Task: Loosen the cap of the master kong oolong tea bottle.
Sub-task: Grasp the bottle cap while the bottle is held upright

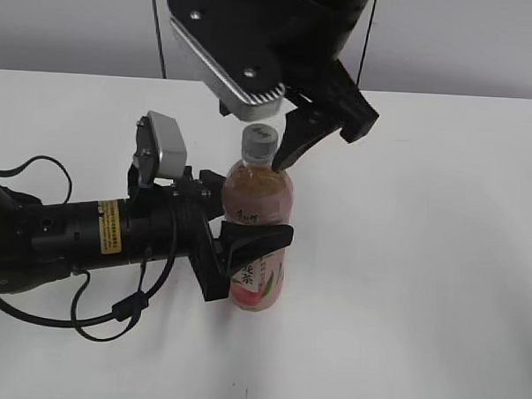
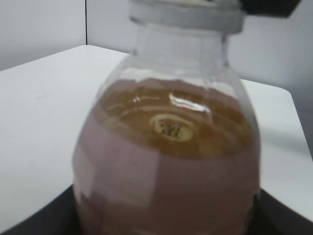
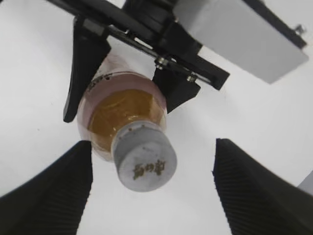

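Bottle: master kong oolong tea bottle point(image 1: 257, 234) stood upright on the white table point(image 1: 422, 259), left of the table's middle in the exterior view, with pale amber tea filling it up to the shoulder.
Label: pink, with a white strip of dark characters facing the exterior camera; lower part partly hidden by the left arm's fingers.
Cap: the cap point(image 1: 259, 140) sat on the neck, pale grey-white, with a small dark logo on top that was plain in the right wrist view point(image 3: 145, 163).
Left gripper: the left gripper point(image 1: 239, 251) came in level from the left side and pinched the bottle around its middle; one dark finger crossed the front of the label, the other lay behind the bottle.
Left wrist view: the bottle's shoulder and neck point(image 2: 171, 147) filled the frame, blurred and very close.
Right gripper: the right gripper point(image 1: 291, 134) hung above the bottle, pointing downward, fingers spread apart.
Right fingers: in the right wrist view they point(image 3: 46, 196) flanked the cap on either side with clear gaps and touched nothing.
Contact in exterior view: one dark fingertip appeared just beside the cap's right edge; touching could not be told there.
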